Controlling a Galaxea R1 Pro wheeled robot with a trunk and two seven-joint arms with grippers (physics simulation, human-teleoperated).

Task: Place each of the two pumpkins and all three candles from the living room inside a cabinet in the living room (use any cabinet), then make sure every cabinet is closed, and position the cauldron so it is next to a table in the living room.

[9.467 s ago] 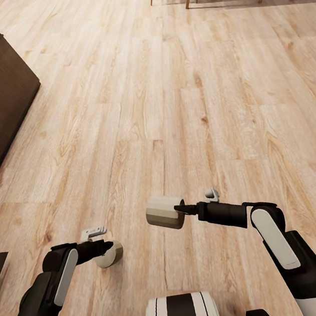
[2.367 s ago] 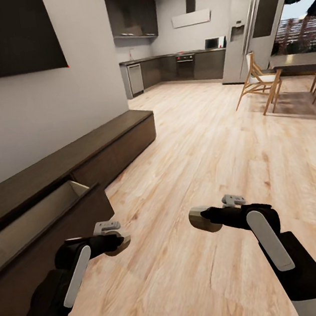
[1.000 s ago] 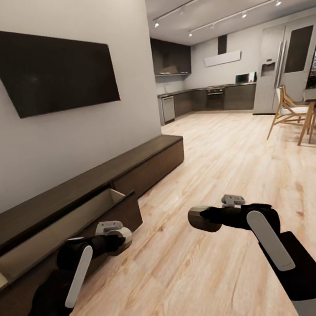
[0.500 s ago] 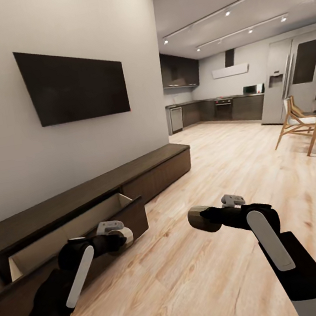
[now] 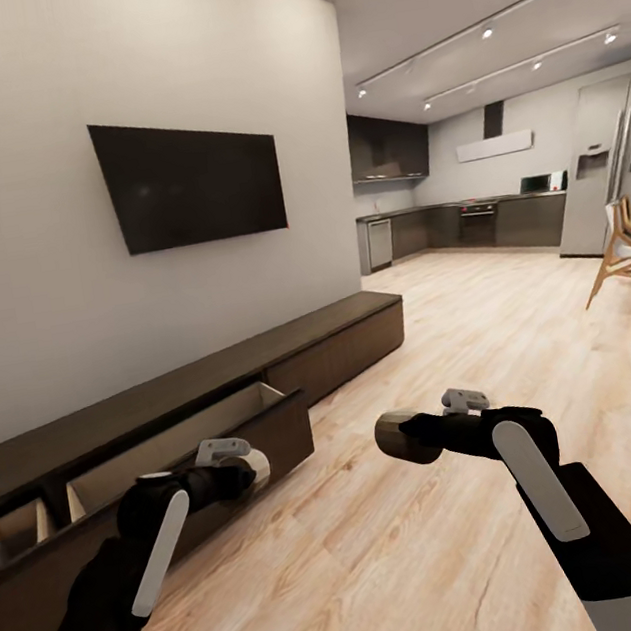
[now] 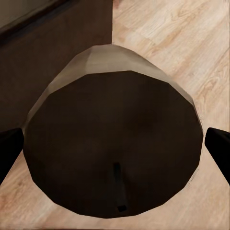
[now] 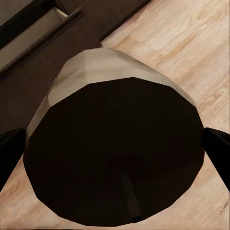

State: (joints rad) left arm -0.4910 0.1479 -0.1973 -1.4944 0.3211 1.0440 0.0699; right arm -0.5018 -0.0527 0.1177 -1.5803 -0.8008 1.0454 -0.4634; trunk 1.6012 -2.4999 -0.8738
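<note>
- The left pincer (image 5: 250, 470) is gripping a candle (image 5: 259, 469) at the lower left of the frame, just in front of the cabinet's (image 5: 339, 337) open drawer (image 5: 188, 446).
- The right pincer (image 5: 394, 437) is clamping a second candle (image 5: 393, 439) at lower centre, above the wood floor (image 5: 480, 331).
- The cabinet is running along the left wall under a television (image 5: 190, 183).

Two stubby tan candles (image 5: 400, 437) (image 5: 256, 469) held above the floor, beside the dark cabinet (image 5: 219, 411) (two drawers open).
</note>
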